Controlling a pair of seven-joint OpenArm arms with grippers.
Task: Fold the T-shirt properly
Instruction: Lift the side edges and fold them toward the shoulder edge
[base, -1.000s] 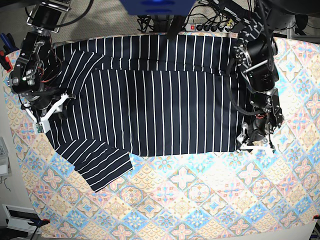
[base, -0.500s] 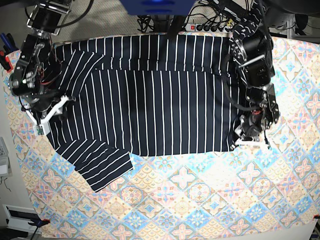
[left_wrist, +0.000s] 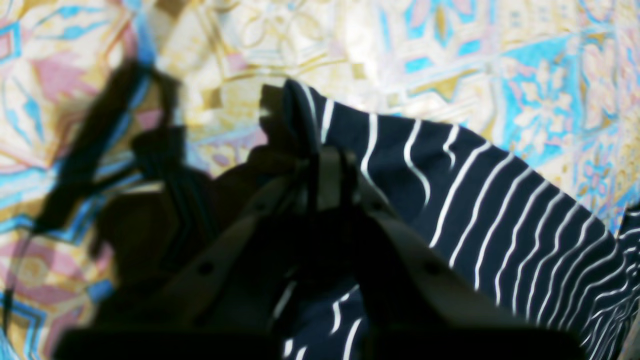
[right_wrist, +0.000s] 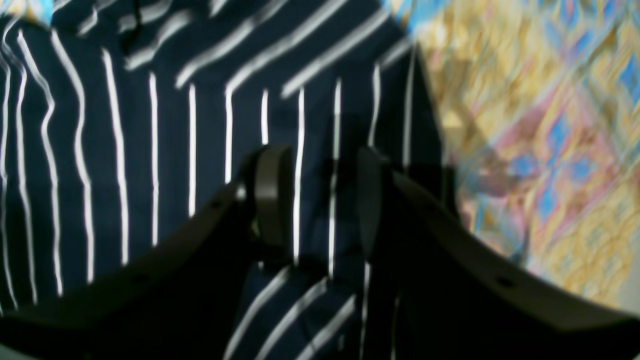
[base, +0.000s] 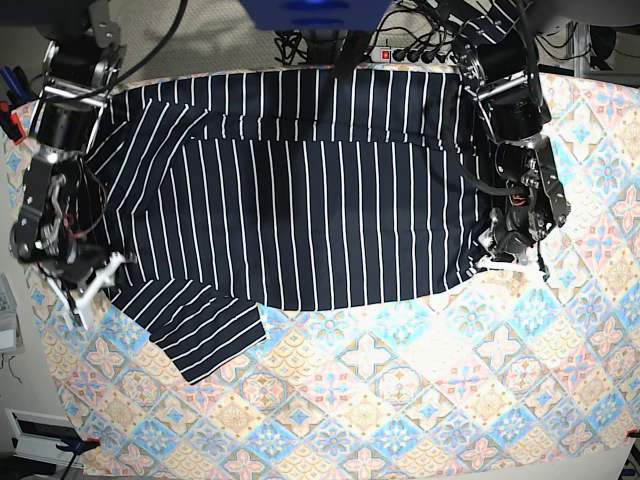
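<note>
The dark navy pinstriped T-shirt lies spread across the patterned tablecloth, with one sleeve sticking out at the front left. My left gripper is on the base view's right, shut on the shirt's front right corner. In the left wrist view its fingertips pinch the cloth edge, which is raised off the table. My right gripper is at the shirt's left edge. In the right wrist view it is open, with striped cloth under and between its jaws.
Cables and a power strip lie behind the table's back edge. Tools stick out at the far left. Bare tablecloth spreads in front of the shirt and to its right.
My right gripper has moved toward the front along the shirt's left edge. My left gripper has shifted back a little, and the shirt's front right corner has pulled up with it.
</note>
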